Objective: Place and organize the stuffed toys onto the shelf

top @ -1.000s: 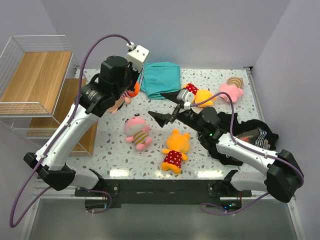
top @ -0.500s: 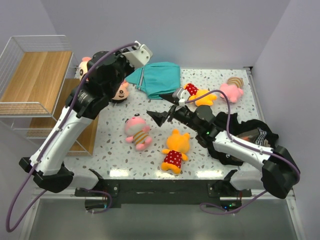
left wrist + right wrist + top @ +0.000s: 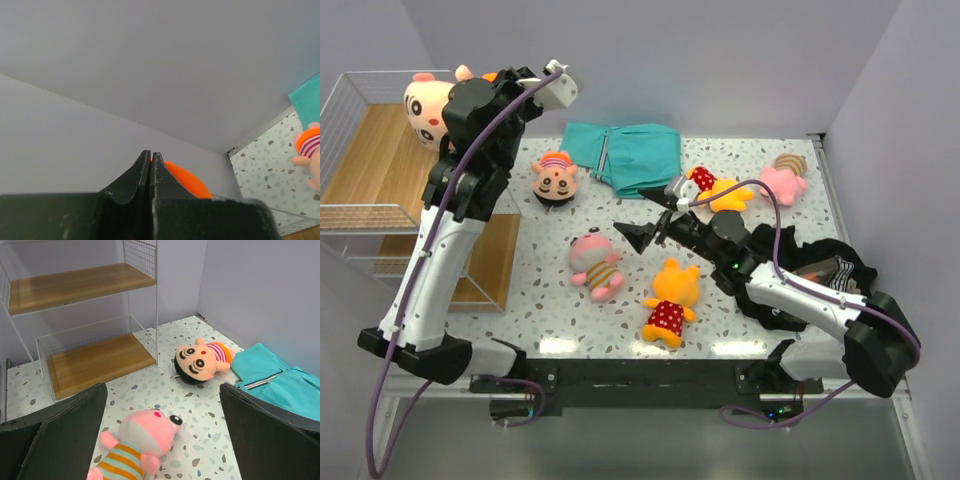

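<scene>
Grasp (10 o'clock)
Left gripper (image 3: 151, 156) clamps pale round-faced plush doll (image 3: 424, 104) over white-wire wooden shelf (image 3: 390, 150); right gripper (image 3: 655, 213) agape.

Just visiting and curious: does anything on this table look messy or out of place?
Yes. A black-haired doll, a pink striped toy and an orange toy in a dotted dress lie scattered on the table, not on the shelf. A black garment sits crumpled under the right arm. The left gripper holds a pale-faced toy above the shelf.
</scene>
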Robot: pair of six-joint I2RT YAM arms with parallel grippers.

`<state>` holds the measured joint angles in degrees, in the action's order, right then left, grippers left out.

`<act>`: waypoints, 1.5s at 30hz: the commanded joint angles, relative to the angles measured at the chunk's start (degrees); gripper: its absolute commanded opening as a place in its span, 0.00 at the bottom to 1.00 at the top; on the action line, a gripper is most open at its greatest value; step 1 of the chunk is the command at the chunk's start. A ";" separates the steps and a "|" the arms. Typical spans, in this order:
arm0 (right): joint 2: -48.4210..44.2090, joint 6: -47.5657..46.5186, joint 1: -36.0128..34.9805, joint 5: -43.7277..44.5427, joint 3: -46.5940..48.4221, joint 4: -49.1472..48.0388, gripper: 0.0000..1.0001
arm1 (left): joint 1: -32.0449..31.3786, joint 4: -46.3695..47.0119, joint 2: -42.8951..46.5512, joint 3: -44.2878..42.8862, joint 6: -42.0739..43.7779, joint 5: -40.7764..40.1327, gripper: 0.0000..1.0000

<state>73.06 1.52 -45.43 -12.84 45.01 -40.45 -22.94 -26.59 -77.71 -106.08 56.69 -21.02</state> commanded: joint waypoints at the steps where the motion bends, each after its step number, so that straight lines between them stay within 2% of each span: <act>1: -1.16 -0.29 -0.01 0.71 2.27 -0.78 0.99 | 4.64 4.35 -0.25 -3.34 6.59 3.44 0.00; 5: -0.55 -0.20 0.08 0.62 2.71 -0.51 0.98 | 8.52 5.32 1.33 -1.41 8.18 3.44 0.00; 8: 0.33 0.15 -0.01 0.01 3.15 -0.51 0.99 | 13.61 8.03 4.14 5.34 8.00 7.99 0.00; 12: 0.77 0.24 0.08 -0.08 3.41 -0.33 0.99 | 21.17 12.44 8.54 12.74 5.72 19.06 0.00; 16: 0.95 0.33 -0.01 -0.52 3.76 0.19 0.99 | 26.79 13.31 8.10 15.29 7.12 19.52 0.00; 24: 2.18 0.85 -0.01 -1.40 4.64 0.81 0.98 | 29.62 20.34 8.28 19.95 7.21 24.79 0.00; 30: 2.79 0.24 -0.01 -1.22 5.26 1.77 0.99 | 29.62 22.37 7.40 20.22 6.25 28.12 0.20; 31: 2.79 0.15 -0.01 -1.22 5.26 1.86 0.99 | 29.62 22.46 7.40 19.95 5.90 28.48 0.36; 33: 2.97 -0.11 0.08 -1.05 5.52 2.12 0.99 | 29.53 22.46 7.22 19.34 5.28 29.36 0.49; 36: 3.23 -0.02 -0.01 -1.31 5.79 2.30 0.99 | 29.01 22.02 7.22 17.49 3.79 31.12 0.52; 41: 3.50 0.41 0.08 -1.92 6.22 2.65 0.99 | 27.86 21.14 7.40 15.38 1.94 33.58 0.65; 42: 3.41 0.33 -0.01 -1.92 6.31 2.83 0.99 | 27.25 21.31 7.40 15.12 0.81 33.76 0.73; 45: 3.32 0.33 -0.01 -1.66 6.31 2.74 0.99 | 25.32 22.89 8.27 16.42 -2.88 36.73 0.84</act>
<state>76.55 1.56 -45.43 -13.63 48.58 -36.77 4.51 -7.68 -70.59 -88.64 59.35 10.48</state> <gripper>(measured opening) 0.986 0.768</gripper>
